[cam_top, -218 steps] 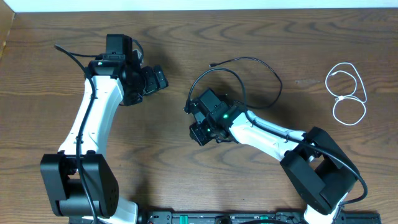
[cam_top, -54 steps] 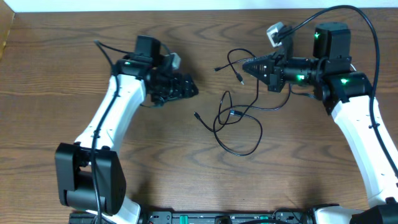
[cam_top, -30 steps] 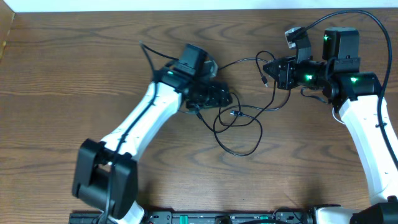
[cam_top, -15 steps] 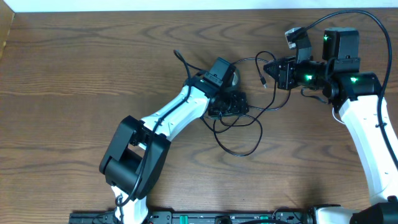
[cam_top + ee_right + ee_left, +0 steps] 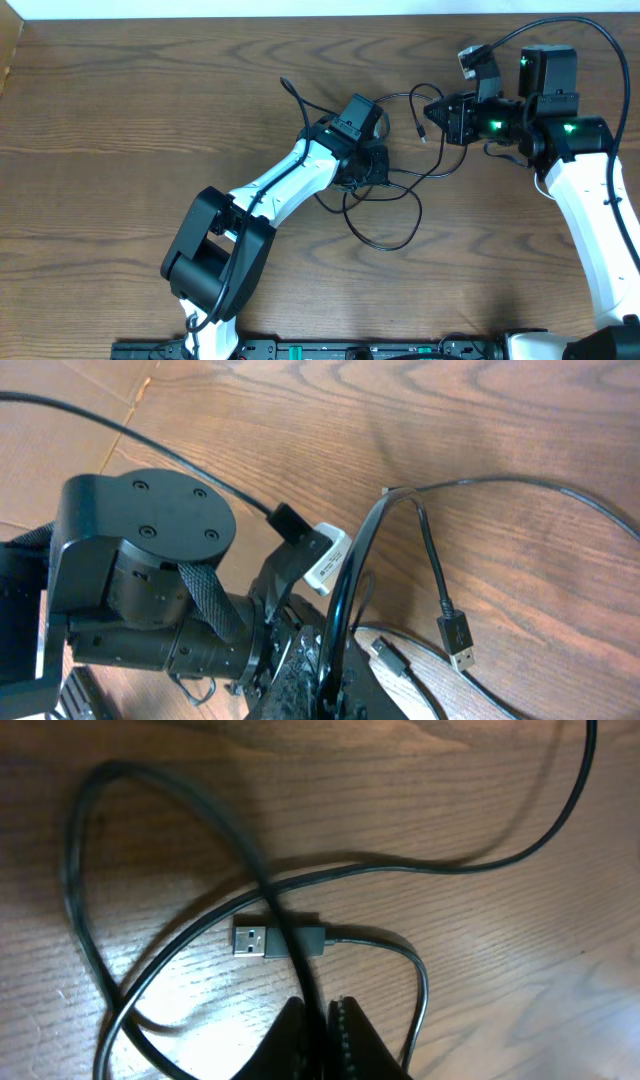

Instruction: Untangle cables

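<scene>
Left gripper point(image 5: 322, 1020) pressed together on a strand of the black cable point(image 5: 365, 940), mid-table. Right gripper point(image 5: 430, 108) pinches another strand, far right. Best drawn apart slowly and low, so the USB plug point(image 5: 252, 939) slips the crossing loop.

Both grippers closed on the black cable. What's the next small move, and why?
Probably pull the left gripper a little leftward, away from the right gripper. Both are shut on the black cable, and its loops cross in the slack between them, so a short pull should start opening the tangle.
</scene>
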Controlling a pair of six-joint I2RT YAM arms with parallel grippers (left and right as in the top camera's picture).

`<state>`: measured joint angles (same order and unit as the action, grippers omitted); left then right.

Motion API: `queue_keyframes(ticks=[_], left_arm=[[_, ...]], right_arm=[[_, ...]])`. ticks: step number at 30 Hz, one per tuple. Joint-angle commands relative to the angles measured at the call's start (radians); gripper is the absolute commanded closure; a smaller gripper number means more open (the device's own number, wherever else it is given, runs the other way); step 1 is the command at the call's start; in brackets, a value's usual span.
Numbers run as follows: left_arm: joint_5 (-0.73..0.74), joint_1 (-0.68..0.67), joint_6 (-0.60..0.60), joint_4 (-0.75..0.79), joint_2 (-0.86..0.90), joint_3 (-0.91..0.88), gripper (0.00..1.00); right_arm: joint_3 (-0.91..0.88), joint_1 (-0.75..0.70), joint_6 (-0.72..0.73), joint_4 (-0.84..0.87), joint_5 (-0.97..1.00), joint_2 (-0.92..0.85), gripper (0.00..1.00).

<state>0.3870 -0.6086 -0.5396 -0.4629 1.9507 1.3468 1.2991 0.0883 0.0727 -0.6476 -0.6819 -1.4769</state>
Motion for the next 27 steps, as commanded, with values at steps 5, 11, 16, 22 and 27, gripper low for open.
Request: queue_keyframes(ticks=[5,11,16,22,27], left_arm=[[0.041,0.049,0.056,-0.003,-0.023,-0.003,0.92],[0.076,0.102,0.087,-0.002,-0.119,-0.002,0.92],[0.075,0.141,0.147,0.008,-0.245,0.0,0.92],[0.072,0.182,0.173,0.074,-0.423,0.0,0.92],[0.024,0.198,0.196,0.118,-0.555,0.0,0.92]], right_arm=[[0.002,-0.002,0.008,-0.034,0.029,-0.001,0.99],[-0.018,0.0,0.008,-0.047,0.029,-0.001,0.99],[-0.049,0.021,0.008,-0.044,0.029,-0.002,0.98],[-0.077,0.069,0.008,-0.04,0.033,-0.002,0.98],[-0.1,0.122,0.009,-0.037,0.138,-0.003,0.98]])
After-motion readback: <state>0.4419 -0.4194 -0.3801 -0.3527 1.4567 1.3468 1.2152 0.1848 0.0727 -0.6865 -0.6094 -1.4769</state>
